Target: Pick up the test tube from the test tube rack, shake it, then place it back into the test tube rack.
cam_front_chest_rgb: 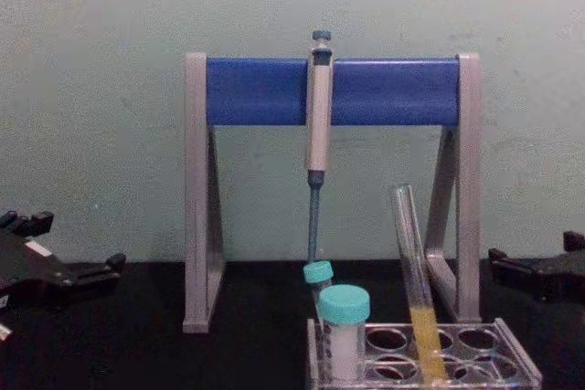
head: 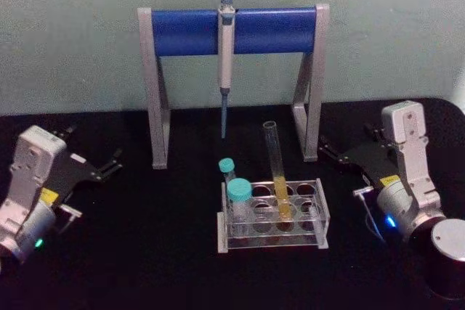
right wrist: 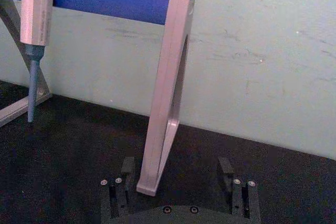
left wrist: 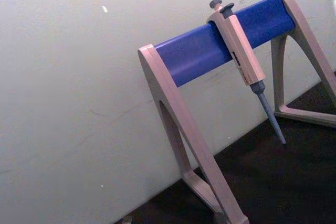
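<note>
1. Nearest the robot on the black desk (head: pixel 145 252), the test tube rack (head: pixel 320 212) sits at the centre, clear and low, with rows of round holes.
2. Leaning in a right-hand hole stands the test tube (head: pixel 276 168), long, thin, uncapped clear glass with yellow liquid in its lower part; its open top tilts to the left.
3. At the rack's left end stand two shorter teal-capped tubes (head: pixel 238 194), close beside the test tube but apart from it.
4. Well off to the left rests the left tool (head: pixel 112 163), fingers spread and holding nothing.
5. Off to the right, the right tool (head: pixel 327 153) lies by the stand's right leg, fingers spread and holding nothing.
6. Farther back, the grey-and-blue pipette stand (head: pixel 189 32) spans the desk, a grey pipette (head: pixel 226 56) hanging from its bar above and behind the rack.
</note>
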